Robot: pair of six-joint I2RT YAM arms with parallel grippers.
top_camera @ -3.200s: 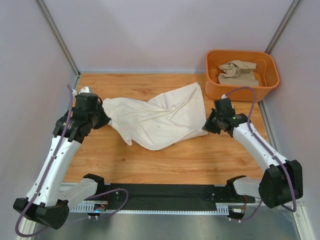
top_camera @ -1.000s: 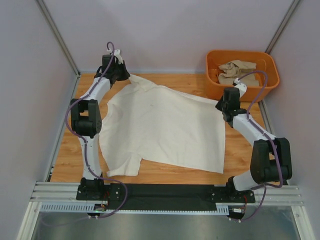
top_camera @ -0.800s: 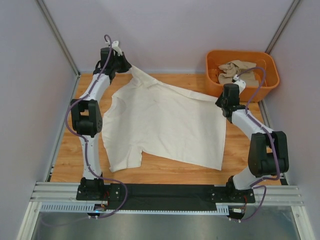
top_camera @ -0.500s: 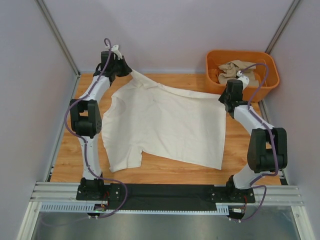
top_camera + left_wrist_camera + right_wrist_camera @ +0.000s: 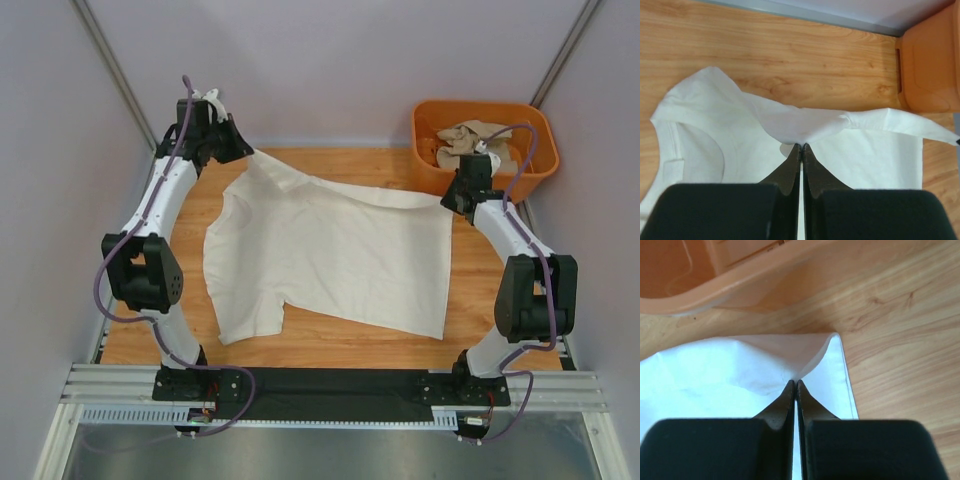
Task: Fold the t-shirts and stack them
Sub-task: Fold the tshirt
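Spreading only is in hand: the cream shirt [image 5: 330,250] is held stretched over the surface [image 5: 350,345], its far edge pinched by the fully closed left fingers [image 5: 789,172] and right fingers [image 5: 784,407]. No fold is made; the beige shirt [image 5: 470,140] lies crumpled in the orange tub [image 5: 430,182].

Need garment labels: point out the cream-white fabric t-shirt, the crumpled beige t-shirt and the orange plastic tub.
cream-white fabric t-shirt [image 5: 340,255]: top external view, body middle.
crumpled beige t-shirt [image 5: 462,135]: top external view, bunched top.
orange plastic tub [image 5: 428,177]: top external view, front wall.
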